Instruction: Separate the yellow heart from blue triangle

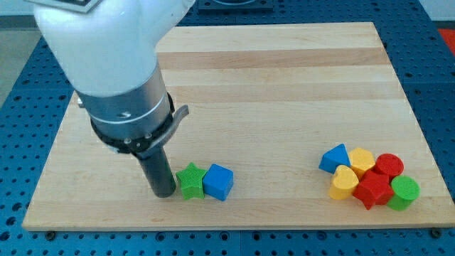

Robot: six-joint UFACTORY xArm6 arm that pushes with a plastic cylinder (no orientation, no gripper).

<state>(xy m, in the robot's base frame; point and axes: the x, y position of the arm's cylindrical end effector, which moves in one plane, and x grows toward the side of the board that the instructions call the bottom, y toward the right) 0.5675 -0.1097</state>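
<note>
The yellow heart (344,183) lies at the view's lower right, touching the blue triangle (335,158) just above and left of it. Both sit in a tight cluster with a yellow hexagon-like block (362,160), a red star (372,189), a red round block (389,166) and a green round block (404,192). My tip (165,192) is far to the view's left of them, on the board, right beside the left side of a green star (190,180).
A blue cube (217,182) touches the green star's right side. The wooden board (284,85) rests on a blue perforated table; its bottom edge runs close below the blocks. The arm's white and dark body covers the view's upper left.
</note>
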